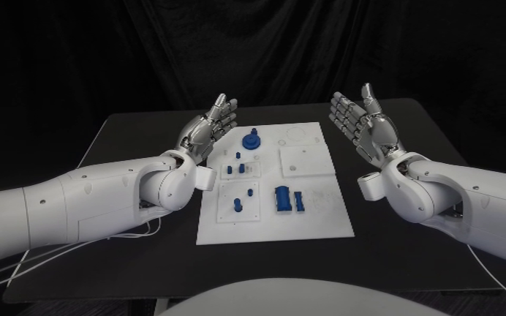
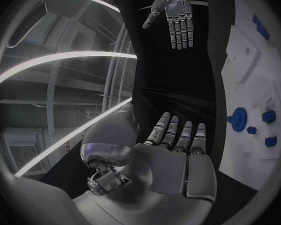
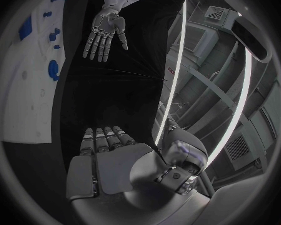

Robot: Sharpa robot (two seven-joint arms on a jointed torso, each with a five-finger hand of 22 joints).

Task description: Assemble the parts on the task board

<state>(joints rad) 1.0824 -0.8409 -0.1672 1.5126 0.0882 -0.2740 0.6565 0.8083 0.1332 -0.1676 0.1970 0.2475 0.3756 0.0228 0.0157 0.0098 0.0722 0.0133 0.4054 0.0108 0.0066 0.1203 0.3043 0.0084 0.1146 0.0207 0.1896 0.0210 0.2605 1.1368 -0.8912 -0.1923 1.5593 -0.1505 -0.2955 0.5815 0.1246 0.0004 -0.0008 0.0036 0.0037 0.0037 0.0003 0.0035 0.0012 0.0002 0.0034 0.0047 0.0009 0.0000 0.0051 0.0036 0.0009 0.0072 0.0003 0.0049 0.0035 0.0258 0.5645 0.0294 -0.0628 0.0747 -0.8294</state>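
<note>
The white task board (image 1: 316,221) lies in the middle of the black table. Several blue parts sit on it: a round knob-like piece (image 1: 251,141) near the far left, small pieces (image 1: 239,167) below it, a larger block (image 1: 284,198) with a slim piece (image 1: 300,200) beside it nearer me. My left hand (image 1: 211,127) hovers left of the board, fingers straight and apart, holding nothing; its palm (image 2: 172,170) faces inward. My right hand (image 1: 362,127) hovers right of the board, likewise flat and empty, its palm (image 3: 109,167) facing the left hand (image 3: 105,32).
The black table (image 1: 126,129) extends on both sides of the board, with a dark curtain behind it. White cables (image 1: 63,250) hang by the left arm near the table's front left edge. The board (image 2: 253,65) shows recessed white plates.
</note>
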